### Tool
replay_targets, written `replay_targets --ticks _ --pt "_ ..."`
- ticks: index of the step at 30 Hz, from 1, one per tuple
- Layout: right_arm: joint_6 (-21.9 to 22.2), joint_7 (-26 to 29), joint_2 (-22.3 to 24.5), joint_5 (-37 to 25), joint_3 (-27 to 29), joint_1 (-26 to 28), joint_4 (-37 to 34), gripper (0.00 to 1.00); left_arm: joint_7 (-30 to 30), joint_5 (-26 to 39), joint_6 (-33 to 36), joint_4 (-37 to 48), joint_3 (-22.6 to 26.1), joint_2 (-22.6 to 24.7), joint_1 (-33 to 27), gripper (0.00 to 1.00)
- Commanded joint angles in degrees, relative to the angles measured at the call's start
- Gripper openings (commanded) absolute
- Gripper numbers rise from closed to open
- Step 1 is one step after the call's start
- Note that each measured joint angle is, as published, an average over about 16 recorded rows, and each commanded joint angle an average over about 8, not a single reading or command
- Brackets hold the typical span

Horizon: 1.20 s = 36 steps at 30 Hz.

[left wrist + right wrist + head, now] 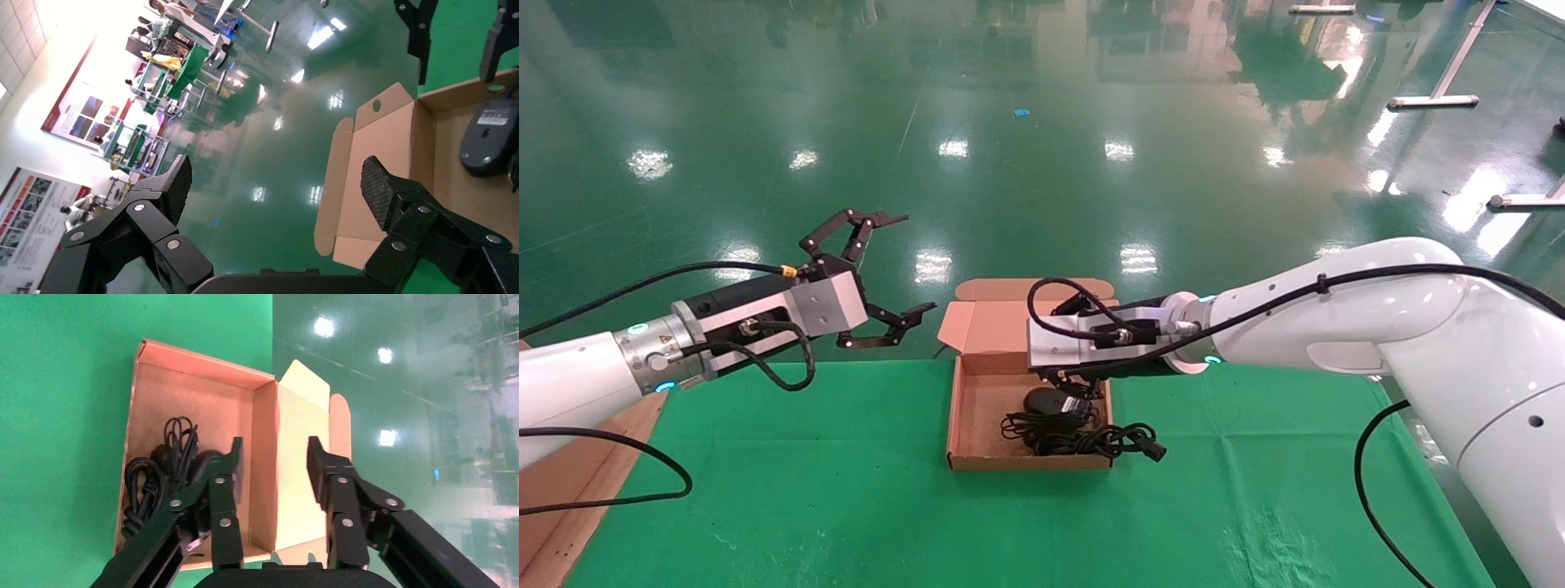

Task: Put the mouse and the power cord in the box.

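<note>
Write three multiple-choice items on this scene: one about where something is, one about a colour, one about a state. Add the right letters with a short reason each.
1. Where is the mouse?
A. inside the box
B. on the green cloth beside the box
C. held in the left hand

2. What colour is the cloth under the box?
A. blue
B. green
C. white

3. How is the box lid?
A. taped shut
C. torn off and lying on the cloth
B. open, flap standing up at the far side

Answers: 1 A, the mouse lies on the box floor next to the power cord. 2 B, green cloth surrounds the box. 3 B, the flap stands up behind the box, and the right hand hovers open above it.
</note>
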Motion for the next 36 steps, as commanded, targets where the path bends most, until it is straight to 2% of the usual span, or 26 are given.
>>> replay_targets --ticks 1,36 --pt "-0.1 0.0 0.2 0.0 0.1 0.0 0.1 1.0 -0.7 0.0 0.2 -0.5 -0.2 -0.2 0.2 1.0" --pt "-18.9 19.1 24.6 26.2 20.1 -20.4 27.6 1.0 -47.8 -1.8 13.9 -33.1 -12.7 -13.9 15.0 1.0"
